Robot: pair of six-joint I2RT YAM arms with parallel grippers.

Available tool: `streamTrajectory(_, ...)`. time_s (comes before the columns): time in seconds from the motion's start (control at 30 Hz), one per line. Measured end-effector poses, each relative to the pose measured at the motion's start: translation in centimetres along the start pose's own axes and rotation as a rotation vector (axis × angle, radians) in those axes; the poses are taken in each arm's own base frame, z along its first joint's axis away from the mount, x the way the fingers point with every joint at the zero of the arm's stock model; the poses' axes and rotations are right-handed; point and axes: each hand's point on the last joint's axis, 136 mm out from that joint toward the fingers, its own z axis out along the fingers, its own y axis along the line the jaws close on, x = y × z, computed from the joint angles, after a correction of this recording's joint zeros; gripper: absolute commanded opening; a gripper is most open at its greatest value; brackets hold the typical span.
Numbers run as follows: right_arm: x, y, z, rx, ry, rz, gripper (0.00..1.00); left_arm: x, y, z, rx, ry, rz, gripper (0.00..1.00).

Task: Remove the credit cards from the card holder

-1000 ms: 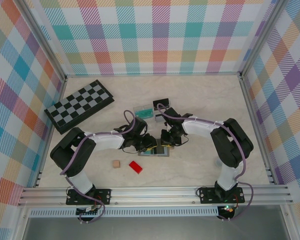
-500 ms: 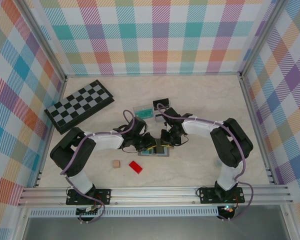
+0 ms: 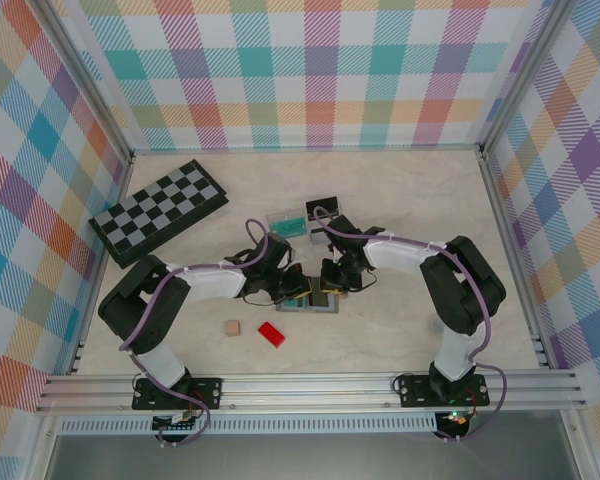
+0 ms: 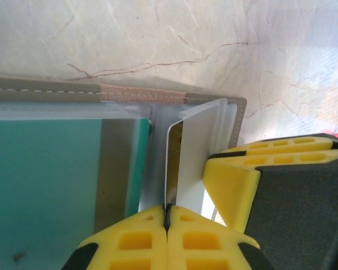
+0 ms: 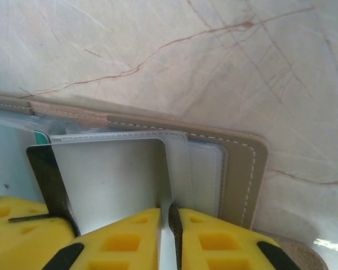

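Observation:
The card holder [image 3: 318,305] lies open mid-table, its tan stitched cover [image 5: 243,164] and a teal inner panel [image 4: 45,180] showing. My left gripper [image 4: 167,211] is shut on the edge of a silver-grey credit card [image 4: 168,163] that stands partway out of its clear pocket; the same card [image 5: 110,180] shows a dark stripe. My right gripper [image 5: 170,216] is partly open around a clear sleeve of the card holder, right beside it. From above, the left gripper [image 3: 292,290] and the right gripper [image 3: 330,286] meet over the holder. A clear-teal card [image 3: 288,222] and a black card [image 3: 323,207] lie behind on the table.
A black-and-grey chessboard [image 3: 158,212] lies at the back left. A red block [image 3: 271,333] and a small tan block [image 3: 232,327] sit in front of the holder. Checked walls enclose the marble table [image 3: 410,200].
My left gripper's jaws have closed onto the card's edge. Both arms have stayed almost where they were over the holder.

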Motion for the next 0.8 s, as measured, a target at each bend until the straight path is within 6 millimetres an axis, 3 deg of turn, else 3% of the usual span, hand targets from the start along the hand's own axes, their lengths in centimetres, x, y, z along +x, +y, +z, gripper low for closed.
streamTrajectory(0.47,-0.2,0.2,-0.9,-0.003,-0.026,-0.003,0.2,-0.8,0.3,-5.8,-0.059,-0.083,0.081,0.0)
streamTrajectory(0.57,-0.6,1.2,-2.4,-0.037,-0.065,-0.021,0.3,-0.8,0.2,-7.3,-0.063,-0.101,0.094,0.0)
streamTrajectory(0.8,-2.1,5.2,-8.5,-0.26,-0.215,-0.059,0.47,-1.4,-1.8,-10.6,0.014,-0.156,0.128,0.0)
